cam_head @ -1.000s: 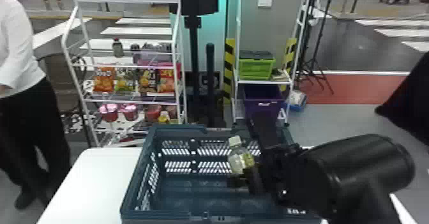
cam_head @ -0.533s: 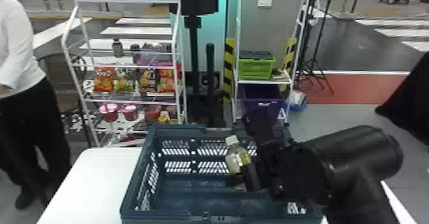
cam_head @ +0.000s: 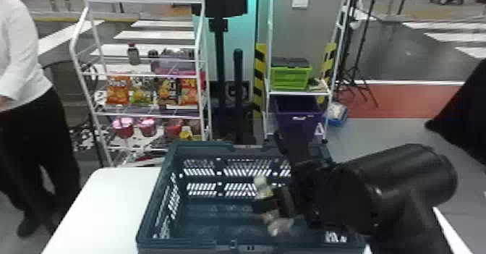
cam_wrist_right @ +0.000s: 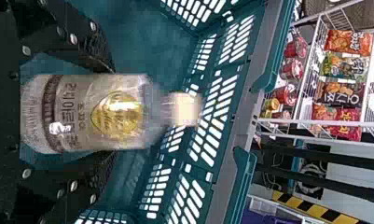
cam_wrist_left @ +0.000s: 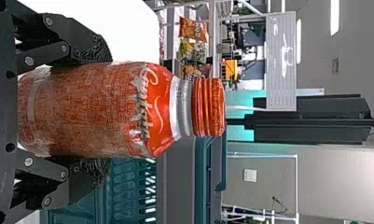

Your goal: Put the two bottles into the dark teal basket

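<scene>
Left hand (cam_wrist_left: 102, 111) clamped on ridge-capped red bottle (cam_wrist_left: 91, 105), right hand (cam_head: 274, 203) letting go of clear cylindrical bottle (cam_wrist_right: 117, 112) over slotted basket (cam_head: 188, 245)

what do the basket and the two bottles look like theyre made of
Basket: rigid plastic, satin finish, judging by its moulded slots.
Clear bottle: glossy plastic, perhaps glass; its shoulder looks see-through.
Red bottle: shiny, with a silvery neck ring; metal or sleeved plastic, can't tell which.

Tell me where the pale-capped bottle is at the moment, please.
The right wrist view shows the pale-capped bottle between the fingers of the right gripper; in the head view it appears within the outline of the dark teal basket.
</scene>
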Controlling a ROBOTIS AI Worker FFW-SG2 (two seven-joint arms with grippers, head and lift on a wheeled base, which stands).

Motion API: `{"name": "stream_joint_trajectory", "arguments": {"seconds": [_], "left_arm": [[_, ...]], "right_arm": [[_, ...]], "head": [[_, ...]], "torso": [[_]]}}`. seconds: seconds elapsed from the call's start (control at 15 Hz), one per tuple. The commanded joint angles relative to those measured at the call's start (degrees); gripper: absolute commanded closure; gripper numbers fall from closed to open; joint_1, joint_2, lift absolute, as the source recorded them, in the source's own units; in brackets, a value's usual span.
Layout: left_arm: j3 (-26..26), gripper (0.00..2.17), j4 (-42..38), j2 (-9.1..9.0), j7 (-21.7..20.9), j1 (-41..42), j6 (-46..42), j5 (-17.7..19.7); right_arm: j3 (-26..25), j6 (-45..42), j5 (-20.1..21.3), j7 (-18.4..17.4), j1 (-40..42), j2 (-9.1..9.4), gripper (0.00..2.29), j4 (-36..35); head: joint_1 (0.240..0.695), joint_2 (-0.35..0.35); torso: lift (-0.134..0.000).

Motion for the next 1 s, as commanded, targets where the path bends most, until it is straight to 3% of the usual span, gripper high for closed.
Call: {"name": "stream_joint_trajectory", "arguments": {"seconds": [0.0, 0.2, 0.4, 0.47, 0.6, 0.73, 0.8, 0.93], "left_arm": [[0.0, 2.09, 0.0, 0.02, 0.0, 0.0, 0.0, 0.0], [0.0, 2.09, -0.2, 0.02, 0.0, 0.2, 0.0, 0.0], [0.1, 2.09, -0.2, 0.02, 0.0, 0.3, -0.2, 0.0], [0.2, 2.09, 0.0, -0.07, 0.1, 0.3, -0.5, 0.0], [0.6, 2.09, 0.3, -0.16, -0.1, 0.4, -0.7, 0.0], [0.6, 2.09, 0.3, -0.07, -0.3, -0.1, -0.5, 0.1], [0.6, 2.09, 0.2, -0.07, -0.3, -0.2, -0.4, 0.2], [0.3, 2.09, -0.1, -0.07, -0.3, -0.4, 0.2, 0.2]], "right_arm": [[0.0, 0.5, -0.2, 0.0, 0.2, 0.14, 0.01, -0.2], [0.0, 0.5, -0.5, 0.0, 0.7, 0.14, 0.03, -1.3], [-0.7, 0.5, -0.2, 0.2, 5.3, 0.00, 0.03, -11.8], [-0.7, 0.5, 0.4, 0.2, 8.5, -2.29, 0.03, -16.0], [-2.8, -11.2, 0.7, 0.5, 19.7, -7.03, 0.04, -24.0], [-7.2, -29.5, 0.9, 2.4, 31.3, -9.67, 0.04, -28.7], [-9.4, -40.4, 0.7, 4.5, 36.5, -10.46, 0.04, -29.8], [-13.1, -56.8, 0.8, 6.7, 46.7, -10.37, 0.04, -32.0]], "head": [[0.499, 0.000], [0.499, 0.000], [0.499, 0.000], [0.499, 0.000], [0.499, 0.000], [0.499, 0.000], [0.499, 0.000], [0.499, 0.000]], "torso": [[0.000], [0.000], [0.000], [0.000], [0.000], [0.000], [0.000], [0.000]]}}
